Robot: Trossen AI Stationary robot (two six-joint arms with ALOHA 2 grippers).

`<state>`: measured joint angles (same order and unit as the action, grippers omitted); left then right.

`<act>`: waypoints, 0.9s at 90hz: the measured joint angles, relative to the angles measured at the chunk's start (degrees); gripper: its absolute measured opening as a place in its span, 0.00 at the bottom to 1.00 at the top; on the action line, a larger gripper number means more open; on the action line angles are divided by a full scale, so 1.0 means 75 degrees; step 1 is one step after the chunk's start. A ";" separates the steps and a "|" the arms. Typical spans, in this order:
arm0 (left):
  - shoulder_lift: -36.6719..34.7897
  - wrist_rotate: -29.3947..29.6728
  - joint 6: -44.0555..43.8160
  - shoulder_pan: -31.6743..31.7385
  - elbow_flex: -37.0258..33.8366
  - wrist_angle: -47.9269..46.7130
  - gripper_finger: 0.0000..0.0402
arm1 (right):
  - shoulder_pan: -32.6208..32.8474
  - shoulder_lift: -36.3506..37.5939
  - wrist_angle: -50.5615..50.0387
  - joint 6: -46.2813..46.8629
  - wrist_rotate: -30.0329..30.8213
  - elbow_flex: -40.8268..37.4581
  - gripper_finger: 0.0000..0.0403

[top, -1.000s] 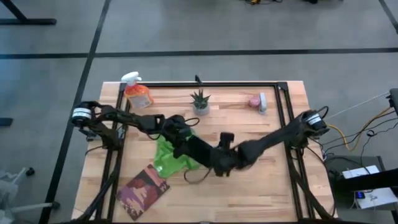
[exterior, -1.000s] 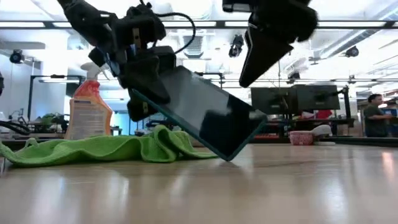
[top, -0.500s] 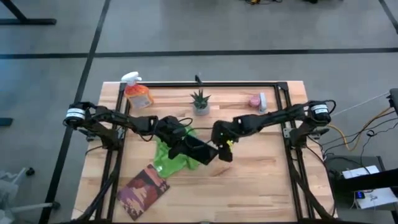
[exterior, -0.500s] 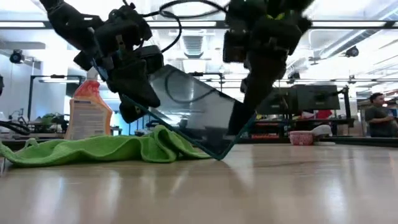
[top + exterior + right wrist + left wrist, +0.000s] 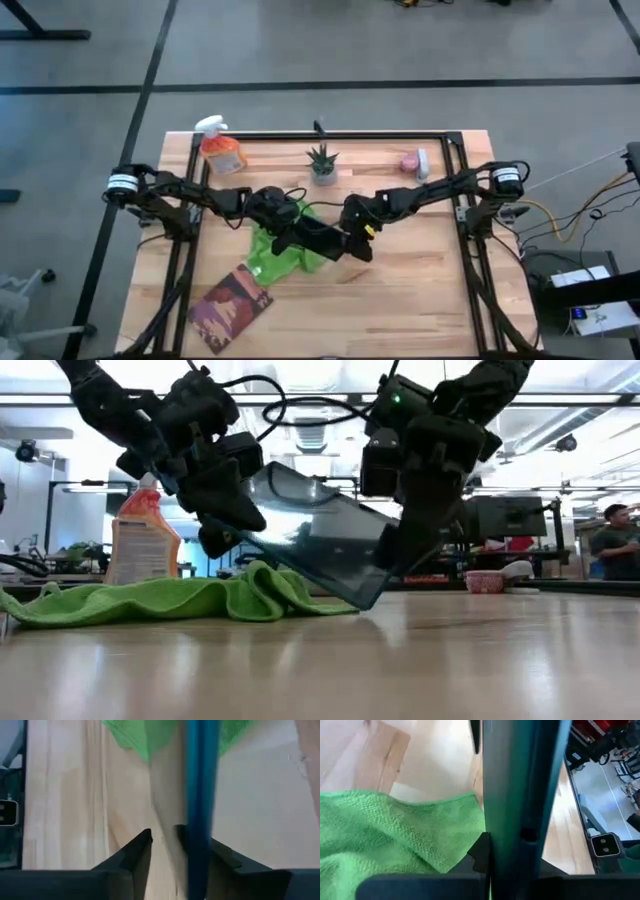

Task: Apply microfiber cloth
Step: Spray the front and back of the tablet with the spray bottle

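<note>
Left gripper point(image 5: 225, 510): clamped on the upper edge of the tablet point(image 5: 320, 545), seen edge-on at its wrist.
Right gripper point(image 5: 405, 545): fingers straddling the tablet's lower edge.
Tablet: flat, glossy, tilted.
Microfiber cloth point(image 5: 275, 255): rumpled, nubby lime fabric, mid-table, under the tablet.

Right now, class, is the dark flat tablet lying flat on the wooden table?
No: the dark flat tablet is tilted, held above the wooden table.

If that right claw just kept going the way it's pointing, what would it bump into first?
Probably the dark tablet: its edge already sits between the right gripper's open fingers. Beyond lies the microfiber cloth, though depth is hard to judge.
</note>
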<state>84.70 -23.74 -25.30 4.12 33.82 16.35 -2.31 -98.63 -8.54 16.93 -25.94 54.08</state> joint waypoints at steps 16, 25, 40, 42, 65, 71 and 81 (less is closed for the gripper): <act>0.0004 -0.0029 0.0022 -0.0007 -0.0036 0.0074 0.02 | 0.0000 -0.0003 0.0139 -0.0024 -0.0007 0.0047 0.10; 0.0007 -0.0011 0.0063 -0.0009 -0.0041 0.0082 0.02 | 0.0000 -0.0003 0.0160 -0.0025 -0.0058 0.0026 0.06; 0.0007 0.0005 0.0305 -0.0006 -0.0041 0.0091 0.04 | -0.0009 -0.0003 0.0170 0.0041 -0.0299 0.0017 0.05; 0.0007 0.0006 0.0309 -0.0006 -0.0041 0.0089 0.04 | -0.0006 -0.0003 0.0173 0.0083 -0.0312 0.0017 0.05; -0.0473 0.0060 0.1118 0.0020 -0.0044 -0.0637 0.27 | -0.0045 -0.0012 -0.0027 0.0574 -0.1291 -0.0017 0.03; -0.0744 0.0059 0.1400 0.0017 -0.0044 -0.0996 0.33 | -0.0122 0.0001 -0.0026 0.0560 -0.1604 -0.0046 0.02; -0.1294 0.0120 0.1693 0.0017 -0.0081 -0.1598 0.41 | -0.0294 0.0003 -0.0086 0.0569 -0.1894 -0.0244 0.02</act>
<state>74.99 -22.84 -12.60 4.25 33.22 4.37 -4.51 -98.61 -9.19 21.20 -40.14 52.26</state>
